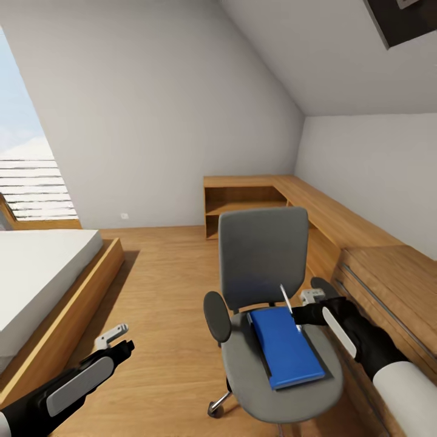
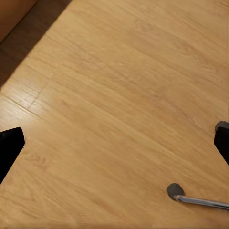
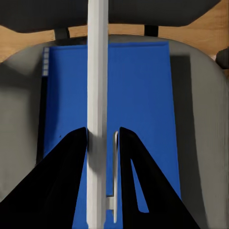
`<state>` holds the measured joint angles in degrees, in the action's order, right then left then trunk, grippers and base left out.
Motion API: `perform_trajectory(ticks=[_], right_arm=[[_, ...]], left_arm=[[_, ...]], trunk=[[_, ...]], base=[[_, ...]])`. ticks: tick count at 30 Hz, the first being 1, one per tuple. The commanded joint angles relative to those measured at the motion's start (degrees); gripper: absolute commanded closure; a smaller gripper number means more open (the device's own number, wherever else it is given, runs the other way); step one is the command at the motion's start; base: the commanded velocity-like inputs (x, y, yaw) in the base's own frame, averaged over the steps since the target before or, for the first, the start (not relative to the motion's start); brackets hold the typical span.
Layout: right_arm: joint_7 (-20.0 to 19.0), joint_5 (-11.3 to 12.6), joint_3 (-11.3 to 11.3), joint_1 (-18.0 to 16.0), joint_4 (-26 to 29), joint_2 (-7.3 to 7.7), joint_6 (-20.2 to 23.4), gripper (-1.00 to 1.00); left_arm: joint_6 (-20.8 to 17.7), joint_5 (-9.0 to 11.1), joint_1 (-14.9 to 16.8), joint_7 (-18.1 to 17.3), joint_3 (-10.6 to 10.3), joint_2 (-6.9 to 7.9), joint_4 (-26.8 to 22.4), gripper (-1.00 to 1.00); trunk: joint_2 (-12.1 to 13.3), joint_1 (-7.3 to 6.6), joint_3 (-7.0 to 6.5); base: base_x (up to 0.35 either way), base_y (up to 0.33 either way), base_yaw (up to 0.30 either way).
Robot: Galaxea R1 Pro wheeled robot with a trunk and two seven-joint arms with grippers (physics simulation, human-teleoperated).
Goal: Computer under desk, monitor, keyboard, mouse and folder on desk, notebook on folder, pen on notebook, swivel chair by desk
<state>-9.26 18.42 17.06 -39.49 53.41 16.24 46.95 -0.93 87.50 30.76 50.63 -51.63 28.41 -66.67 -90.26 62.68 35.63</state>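
right hand [image 3: 102,143] clamps pen [image 3: 97,95] over folder [image 1: 286,346] on chair [image 1: 261,261] | left hand [image 1: 118,340] apart above floor [image 1: 164,285] | bed [image 1: 36,273] left, shelving [image 1: 243,203] behind

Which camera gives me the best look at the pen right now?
Right wrist view: the pen runs full length between the right end effector fingers, over the folder. Head view shows it as a thin sliver.

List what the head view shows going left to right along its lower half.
bed → left pincer → swivel chair's left armrest → folder on the seat → pen held in the right pincer → low wooden shelving unit
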Motion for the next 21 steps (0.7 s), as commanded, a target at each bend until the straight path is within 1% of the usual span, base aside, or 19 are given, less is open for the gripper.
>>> perform_trajectory(ticks=[1, 4, 7, 9, 10, 11, 13, 14, 15, 16, 17, 18, 20, 21], right_arm=[[-0.3, -0.3, -0.3, 0.0, 0.6, 0.04, 0.2, 1.00], [-0.2, -0.3, -1.0, 0.5, 2.4, 0.03, 0.3, 1.00], [0.9, -0.3, -1.8, 2.1, 5.9, 0.02, 0.7, 1.00], [3.0, -0.3, -3.3, 3.9, 9.8, -0.01, 1.5, 1.00], [4.9, -0.2, -4.7, 5.4, 12.8, -0.11, 2.1, 1.00], [6.0, -0.2, -5.4, 6.2, 14.4, -0.17, 2.3, 1.00], [10.1, -0.2, -7.7, 9.8, 21.1, -0.57, 2.7, 1.00], [11.1, -0.2, -8.0, 10.7, 22.6, -0.73, 2.8, 1.00], [13.5, -0.2, -8.9, 12.8, 26.6, -1.44, 3.0, 1.00], [14.5, 0.0, -9.4, 13.8, 28.7, -2.03, 3.5, 1.00], [15.2, 0.5, -10.0, 14.5, 30.3, -2.54, 4.5, 1.00], [15.4, 1.0, -10.3, 14.7, 31.1, -2.75, 5.2, 1.00], [16.0, 3.8, -11.6, 15.9, 33.9, -3.24, 7.8, 1.00], [16.1, 4.6, -12.0, 16.2, 34.4, -3.31, 8.1, 1.00]], left_arm=[[-0.1, 0.1, 0.1, 0.3, -0.2, 0.03, 0.5, -1.00], [-0.1, 0.1, 0.1, 0.3, -0.3, -0.02, 1.4, -1.00], [-0.1, 0.1, 0.1, 0.3, -0.4, -0.07, 2.0, -1.00], [-0.1, 0.1, 0.1, 0.3, -0.4, -0.09, 2.2, -1.00], [-0.1, 0.1, 0.1, 0.3, -0.4, -0.09, 2.3, -1.00], [-0.1, 0.1, 0.1, 0.3, -0.4, -0.10, 2.4, -1.00], [-0.1, 0.1, 0.1, 0.3, -0.4, -0.14, 2.8, -1.00], [-0.1, 0.1, 0.1, 0.3, -0.4, -0.15, 2.9, -1.00], [-0.1, 0.1, 0.1, 0.3, -0.5, -0.28, 3.0, -1.00], [-0.1, 0.1, 0.1, 0.3, -0.5, -0.47, 3.1, -1.00], [0.0, 0.0, 0.1, 0.3, -0.5, -0.66, 3.1, -1.00], [0.0, 0.0, 0.1, 0.3, -0.5, -0.74, 3.1, -1.00], [0.0, 0.0, 0.1, 0.3, -0.5, -0.94, 3.2, -1.00], [0.0, 0.0, 0.1, 0.3, -0.5, -0.96, 3.2, -1.00]], trunk=[[0.4, -0.23, -0.12], [1.6, -0.89, -0.66], [2.8, -1.55, -1.20], [3.6, -1.99, -1.56], [4.0, -2.21, -1.74], [4.4, -2.43, -1.92], [5.2, -2.87, -2.28], [5.6, -3.09, -2.46], [6.0, -3.30, -2.64], [6.4, -3.52, -2.82], [6.8, -3.74, -3.00], [7.2, -3.96, -3.17], [8.0, -4.40, -3.53], [8.4, -4.62, -3.71]], base=[[-0.013, 0.000, 0.000], [-0.007, 0.000, 0.000], [-0.003, 0.000, 0.000], [-0.001, 0.000, 0.000], [0.000, 0.000, 0.000], [0.000, 0.000, 0.000], [0.000, 0.000, 0.000], [0.000, 0.000, 0.000], [0.000, 0.000, 0.000], [0.000, 0.000, 0.000], [0.000, 0.000, 0.000], [0.000, 0.000, 0.000], [0.000, 0.000, 0.000], [0.000, 0.000, 0.000]])
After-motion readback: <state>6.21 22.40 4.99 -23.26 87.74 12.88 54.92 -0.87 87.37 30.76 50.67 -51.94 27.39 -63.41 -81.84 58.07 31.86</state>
